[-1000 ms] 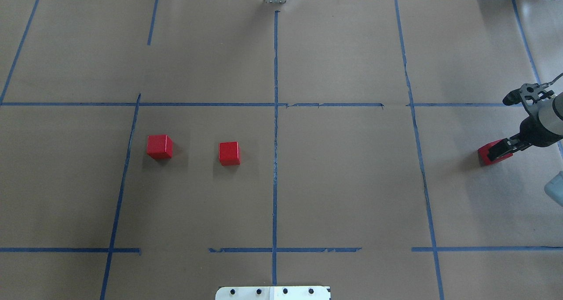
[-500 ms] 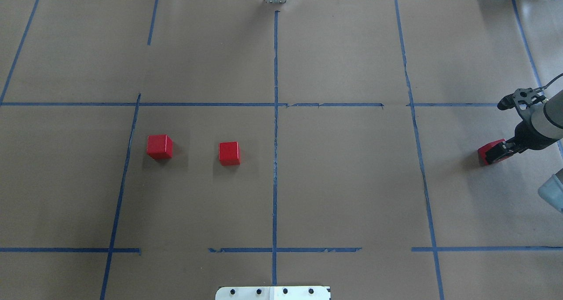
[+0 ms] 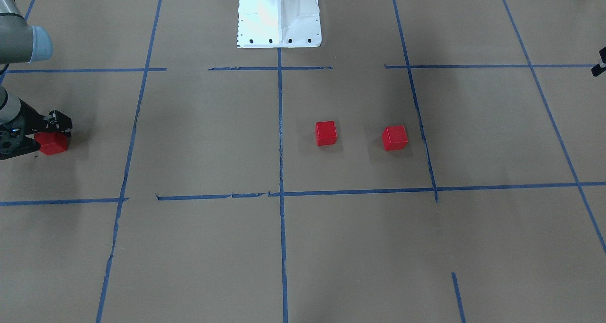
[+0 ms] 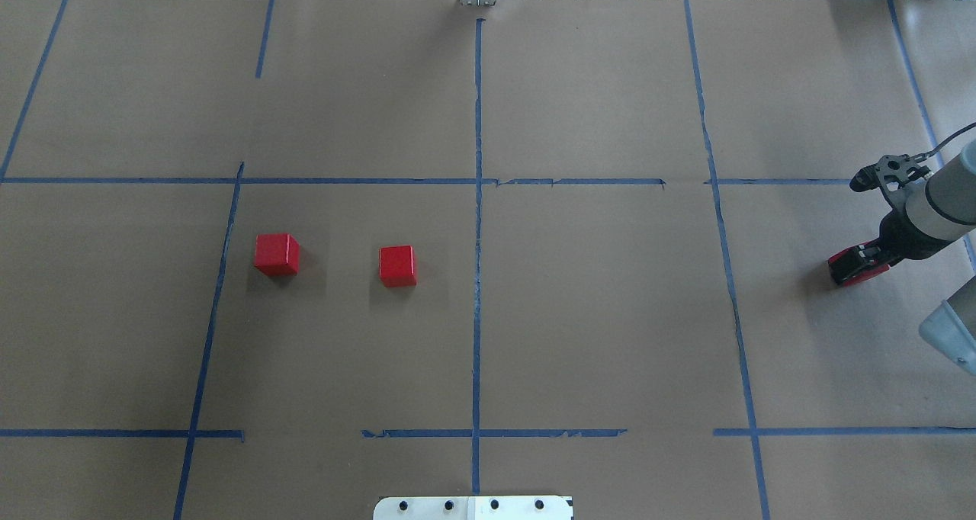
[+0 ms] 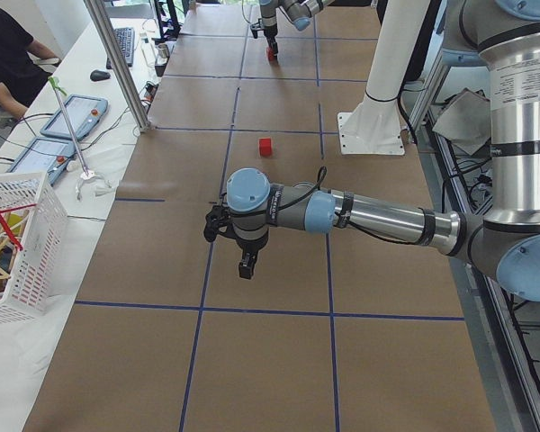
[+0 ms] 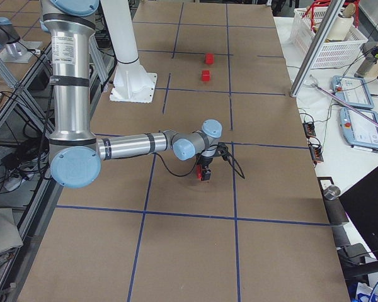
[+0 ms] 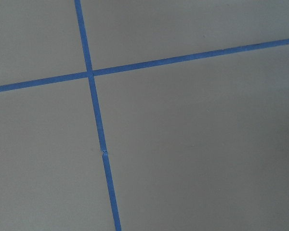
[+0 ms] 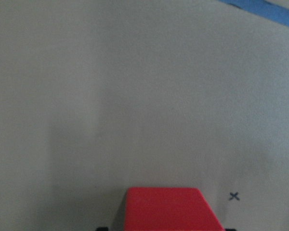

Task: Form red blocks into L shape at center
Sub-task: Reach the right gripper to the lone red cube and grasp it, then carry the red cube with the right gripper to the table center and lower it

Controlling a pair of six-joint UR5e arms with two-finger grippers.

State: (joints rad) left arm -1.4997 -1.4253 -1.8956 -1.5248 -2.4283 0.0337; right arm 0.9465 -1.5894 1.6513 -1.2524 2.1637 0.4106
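Brown paper covered the bench point(image 4: 610, 337), crossed by blue tape lines point(image 4: 343, 181). The long middle line point(image 4: 477, 276) ran out from the white robot base point(image 3: 279, 15) and marked the center. The left arm point(image 5: 378, 216) reached out low toward the robot's left end of the bench, and the right arm point(image 6: 132, 145) stretched toward the opposite end. The left pincer point(image 5: 246, 267) hung above the paper, pointing down, near a crossing of tape lines; whether it was released or clenched I could not tell. The right pincer point(image 4: 862, 261) was down at the paper with its fingers on either side of the far red block point(image 3: 54, 144), which sat beyond the slanted line on the robot's right, well apart from the center. It was not yet clenched on the cube. The inner red block point(image 4: 398, 265) lay on the robot's left of the middle line, near it but not touching. The outer red block point(image 4: 277, 254) lay apart from it, near the slanted line on that side.
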